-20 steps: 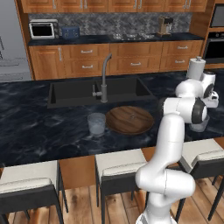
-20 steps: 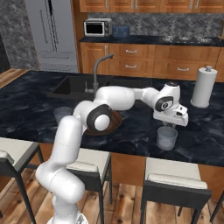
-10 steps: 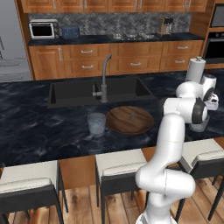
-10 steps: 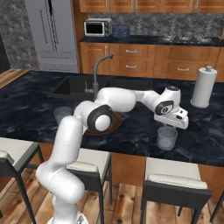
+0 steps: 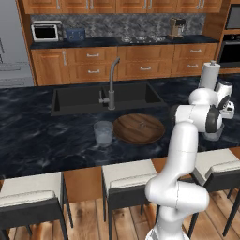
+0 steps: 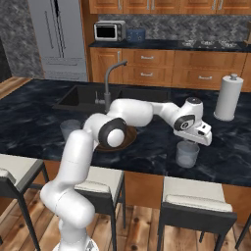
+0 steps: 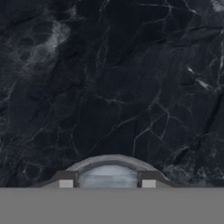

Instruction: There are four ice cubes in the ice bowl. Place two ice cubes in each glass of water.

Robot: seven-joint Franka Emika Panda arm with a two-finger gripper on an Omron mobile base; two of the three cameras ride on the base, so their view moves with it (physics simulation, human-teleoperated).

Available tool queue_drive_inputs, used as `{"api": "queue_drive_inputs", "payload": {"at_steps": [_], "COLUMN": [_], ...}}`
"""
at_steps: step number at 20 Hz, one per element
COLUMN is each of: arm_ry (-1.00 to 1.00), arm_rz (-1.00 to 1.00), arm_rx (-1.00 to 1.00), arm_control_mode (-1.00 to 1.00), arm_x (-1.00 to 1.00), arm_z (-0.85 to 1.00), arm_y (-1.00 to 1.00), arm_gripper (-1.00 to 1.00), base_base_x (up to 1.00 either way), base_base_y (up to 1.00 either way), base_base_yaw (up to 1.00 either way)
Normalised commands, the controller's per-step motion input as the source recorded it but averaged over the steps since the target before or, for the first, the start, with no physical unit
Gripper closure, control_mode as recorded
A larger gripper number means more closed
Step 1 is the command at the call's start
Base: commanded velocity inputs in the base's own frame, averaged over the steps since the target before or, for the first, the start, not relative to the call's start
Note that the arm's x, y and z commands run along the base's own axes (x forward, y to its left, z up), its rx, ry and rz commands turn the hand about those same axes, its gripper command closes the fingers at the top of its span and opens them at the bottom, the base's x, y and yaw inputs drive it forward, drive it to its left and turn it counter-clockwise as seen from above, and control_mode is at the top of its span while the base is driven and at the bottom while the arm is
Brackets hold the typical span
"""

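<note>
Hanging just above the near-right glass of water (image 6: 187, 153), the hand (image 6: 200, 139) points down at it from the end of the white arm (image 6: 142, 110), which reaches across the dark marbled tabletop (image 6: 147, 147). From the hand's own camera, the rim of that glass (image 7: 111, 168) curves between the two dark fingertips (image 7: 65, 179), which stand apart on either side of it with nothing seen between them, so the hand looks released and empty. In the left base view the arm's elbow covers most of this tumbler (image 5: 213, 135), and only a pale sliver shows at the near-right edge of the tabletop (image 5: 47, 140).

Nearest the cameras, three cushioned stools (image 5: 129, 176) line the front of the island.

Farther in, the ice bowl (image 5: 139, 128) of brown wood sits in the middle of the tabletop, just in front of the sink (image 5: 105, 98). Small pale specks show on its floor, but the ice cubes are too small and clear to count. The second glass of water (image 5: 103, 132) stands just beside the bowl on its left, apart from it.

Behind the bowl rises the grey faucet (image 5: 112, 84). A white paper-towel roll (image 6: 228, 97) stands upright toward the far right of the tabletop, well apart from the hand.

Along the back wall run wooden cabinets, with a microwave (image 5: 46, 31) and a blue toaster (image 5: 75, 35) on the far counter.
</note>
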Motion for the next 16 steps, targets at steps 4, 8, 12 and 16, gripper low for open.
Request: {"api": "queue_drive_inputs", "payload": {"at_steps": [4,8,12,16], "arm_ry": [0.0,-0.01,-0.03,-0.03], "arm_rz": [-0.03,-0.03,-0.04,-0.05], "arm_rx": [0.0,0.0,0.0,0.0], "arm_control_mode": [-1.0,-1.0,-1.0,-1.0], "arm_x": [-0.01,-0.16,-0.33,-0.41], "arm_z": [-0.11,0.0,0.0,0.0], "arm_y": [-0.09,-0.03,0.0,0.0], "arm_gripper": [1.0,1.0,1.0,1.0], "base_base_x": [0.0,0.0,0.0,0.0], "base_base_y": [0.0,0.0,0.0,0.0], "base_base_yaw": [0.0,0.0,0.0,0.0]}}
